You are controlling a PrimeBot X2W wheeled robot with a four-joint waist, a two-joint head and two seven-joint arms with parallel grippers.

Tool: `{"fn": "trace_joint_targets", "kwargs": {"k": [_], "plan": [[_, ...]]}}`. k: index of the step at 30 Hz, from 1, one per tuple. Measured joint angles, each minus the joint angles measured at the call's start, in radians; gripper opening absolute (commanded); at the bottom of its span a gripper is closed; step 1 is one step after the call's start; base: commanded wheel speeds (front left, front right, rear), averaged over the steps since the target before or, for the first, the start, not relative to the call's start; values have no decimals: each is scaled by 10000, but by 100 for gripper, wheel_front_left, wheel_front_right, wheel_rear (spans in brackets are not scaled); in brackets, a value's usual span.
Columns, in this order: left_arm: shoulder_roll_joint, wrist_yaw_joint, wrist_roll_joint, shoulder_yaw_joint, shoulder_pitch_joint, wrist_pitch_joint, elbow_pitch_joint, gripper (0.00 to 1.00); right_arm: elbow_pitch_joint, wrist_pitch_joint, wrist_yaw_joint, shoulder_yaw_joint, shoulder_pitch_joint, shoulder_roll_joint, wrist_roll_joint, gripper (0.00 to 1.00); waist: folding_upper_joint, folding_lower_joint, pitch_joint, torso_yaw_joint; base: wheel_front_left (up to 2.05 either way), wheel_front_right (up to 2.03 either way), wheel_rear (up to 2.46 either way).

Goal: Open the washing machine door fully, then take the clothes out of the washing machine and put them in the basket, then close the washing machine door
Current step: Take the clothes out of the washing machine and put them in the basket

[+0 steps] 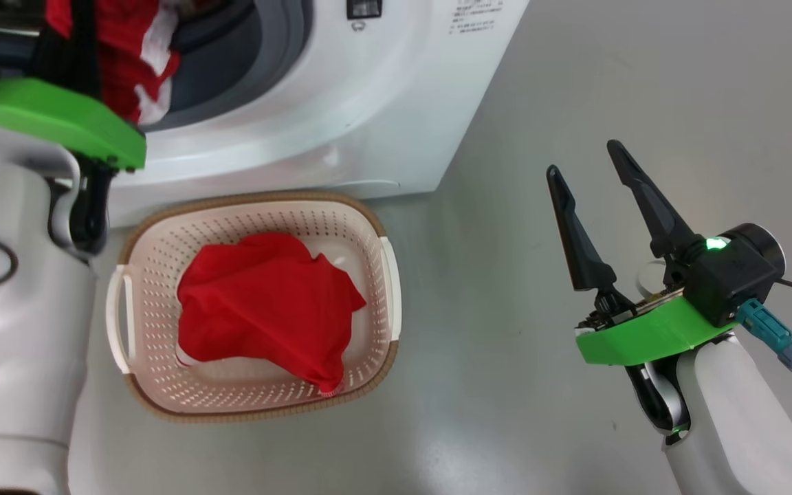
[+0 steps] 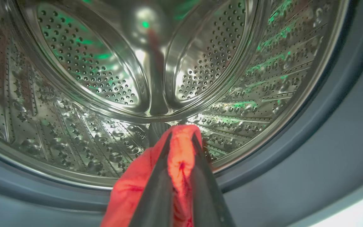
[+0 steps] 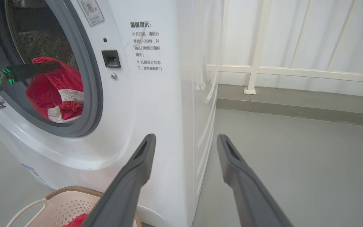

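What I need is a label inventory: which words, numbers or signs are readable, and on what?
"温馨提示:" – heading of the notice printed on the washing machine front.
"※开门前,请耐心等待1~2分钟,并确认门锁指示图标熄灭;" – below it.
"※机器运行状态下,请勿强制开门" – last lines.
The sticker higher up and the blue label low down: too small to read.

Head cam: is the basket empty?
No, a red garment lies inside the basket, covering most of its bottom.
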Motion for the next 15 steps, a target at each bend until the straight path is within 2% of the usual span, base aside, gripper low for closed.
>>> {"fn": "trace_joint_targets", "kwargs": {"k": [15], "plan": [[-215, 56, 683, 905, 3203, -31, -3229, 0, 161, 0, 0, 2, 567, -2, -13, 100, 0, 0, -1333, 304, 0, 0, 0]]}}
